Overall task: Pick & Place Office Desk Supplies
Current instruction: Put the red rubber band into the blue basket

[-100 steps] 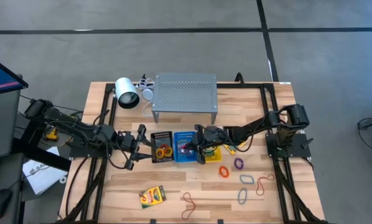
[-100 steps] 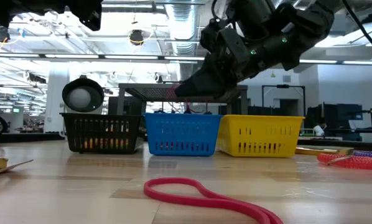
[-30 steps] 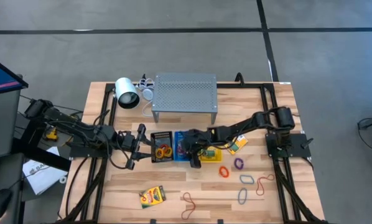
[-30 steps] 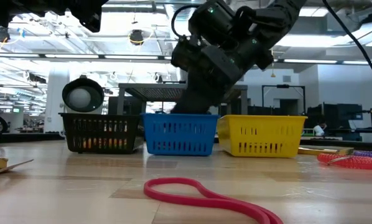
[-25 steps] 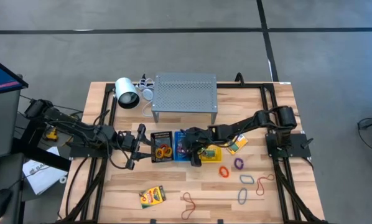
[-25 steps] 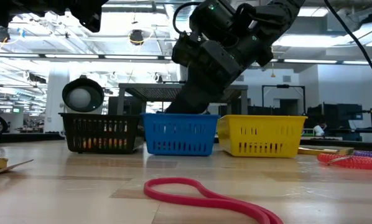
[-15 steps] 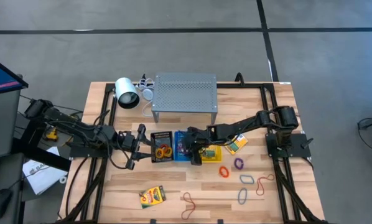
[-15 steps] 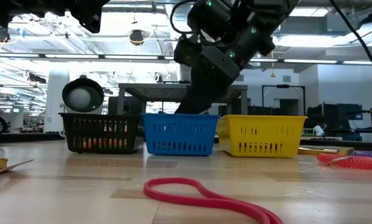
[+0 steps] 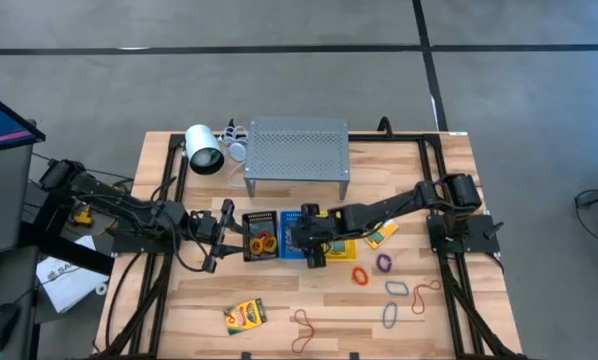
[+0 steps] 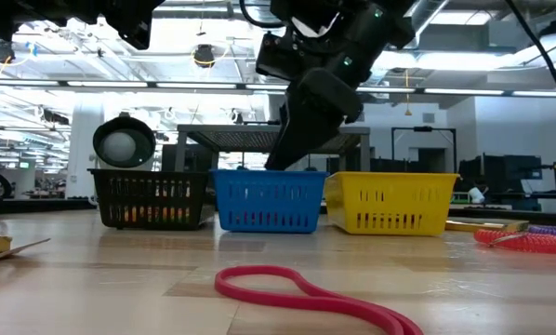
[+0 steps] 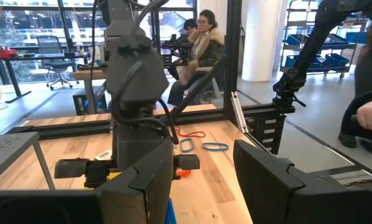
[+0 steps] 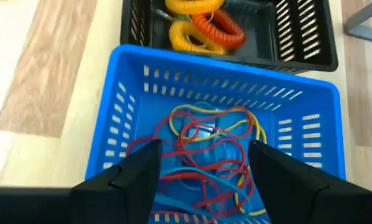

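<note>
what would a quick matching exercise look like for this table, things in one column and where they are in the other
Things:
1. blue basket
2. black basket
3. crayon box
4. right gripper

Places or states:
A. lying on the bare wood at the table's front
B. holds coiled yellow and orange loops
C. open, poised above the blue basket
D. holds a tangle of thin red, yellow and blue rubber bands

Pairs: 1-D, 2-B, 3-A, 4-C

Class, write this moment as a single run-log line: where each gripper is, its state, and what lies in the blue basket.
right gripper: above blue basket, fingers open, empty | blue basket: tangled rubber bands | left gripper: beside black basket, open, waiting
</note>
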